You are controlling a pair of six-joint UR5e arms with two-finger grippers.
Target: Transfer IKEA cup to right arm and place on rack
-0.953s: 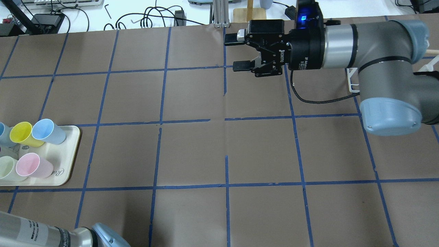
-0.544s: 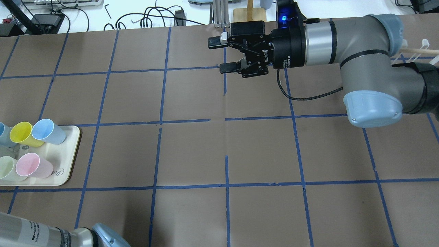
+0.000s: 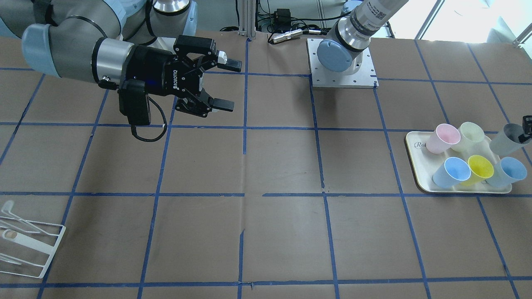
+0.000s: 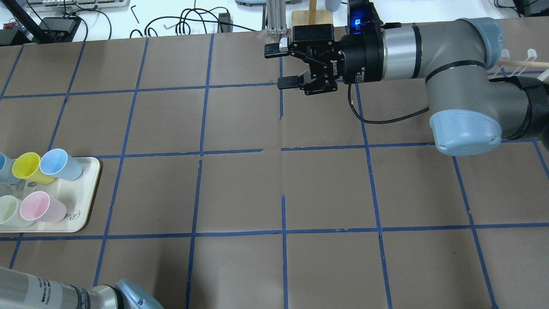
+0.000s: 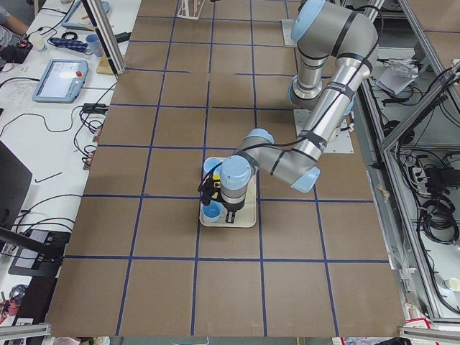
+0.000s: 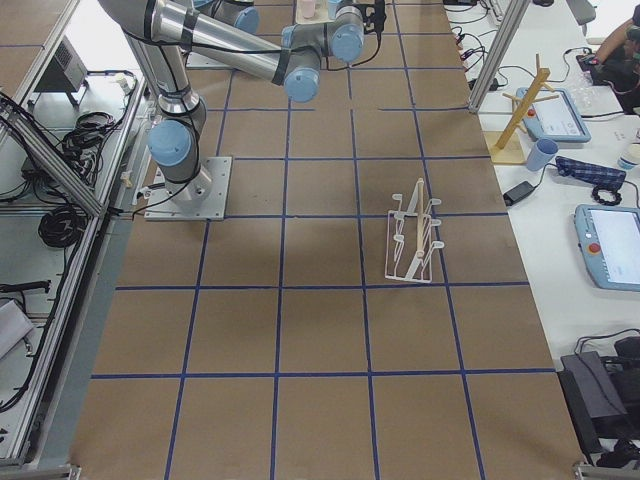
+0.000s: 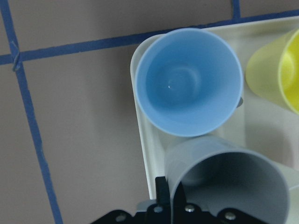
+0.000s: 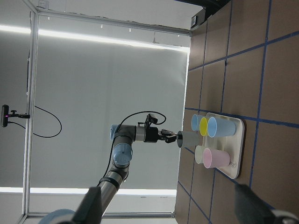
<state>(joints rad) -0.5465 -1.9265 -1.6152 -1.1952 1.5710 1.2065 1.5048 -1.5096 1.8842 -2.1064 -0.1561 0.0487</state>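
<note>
The grey IKEA cup (image 3: 508, 139) is held tilted over the far corner of the cream tray (image 3: 415, 166). My left gripper (image 3: 526, 128) is shut on its rim; in the left wrist view one finger (image 7: 162, 190) presses the cup (image 7: 229, 182) wall from outside. My right gripper (image 4: 281, 64) is open and empty, pointing sideways above the table's far middle; it also shows in the front view (image 3: 227, 85). The white wire rack (image 3: 29, 245) stands near the table's right end and also shows in the right side view (image 6: 412, 240).
The tray (image 4: 88, 201) holds two light blue cups (image 3: 451, 171), a yellow one (image 3: 480, 168), a pink one (image 3: 444, 138) and a pale green one (image 3: 471, 133). A wooden stand (image 4: 312, 16) sits beyond the table's far edge. Blue tape lines grid the brown table.
My right gripper has moved left and slightly farther back over the table, jaws still open. The cups seen on the tray have not moved.
</note>
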